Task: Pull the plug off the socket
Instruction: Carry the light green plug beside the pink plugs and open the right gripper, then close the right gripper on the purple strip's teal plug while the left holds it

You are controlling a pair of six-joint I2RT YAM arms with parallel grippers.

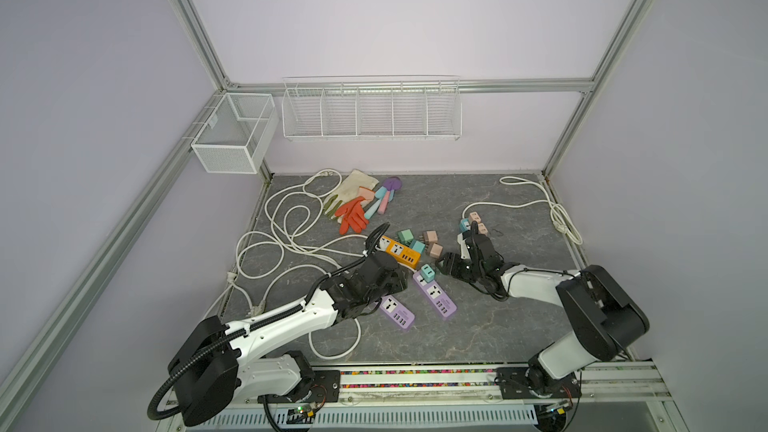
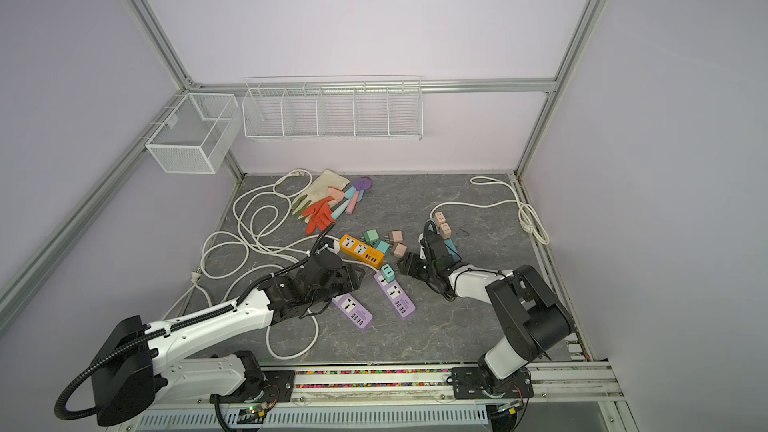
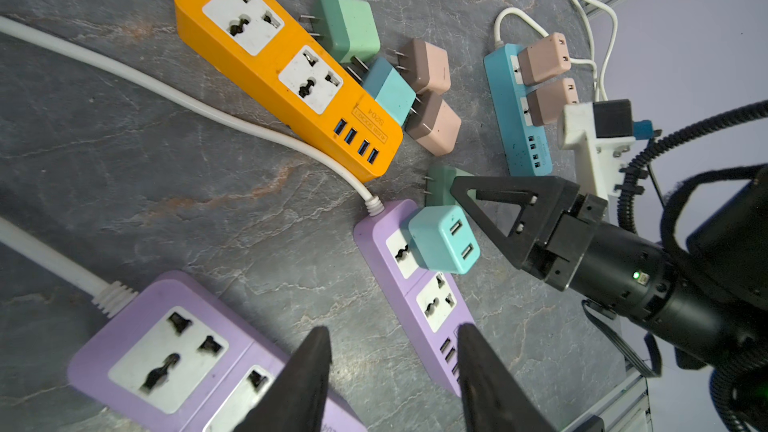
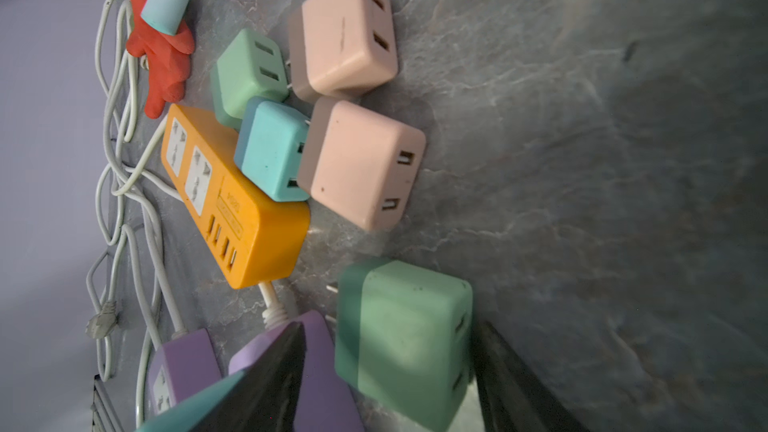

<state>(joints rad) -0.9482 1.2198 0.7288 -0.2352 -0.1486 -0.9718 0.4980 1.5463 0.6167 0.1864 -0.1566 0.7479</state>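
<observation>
Left gripper (image 3: 392,328) is partly open and holds nothing, poised over the nearest purple power strip (image 3: 166,359) and the end of a second purple strip (image 3: 419,284). That strip has a teal plug (image 3: 444,238) seated in its socket. Just beyond, the right gripper (image 4: 390,326) stands wide open around a green plug (image 4: 399,351) lying on the table (image 4: 582,160), apparently unclamped. Farther back are an orange power strip (image 3: 286,64), then a blue strip (image 3: 515,126) with two pink plugs (image 3: 542,58) inserted.
</observation>
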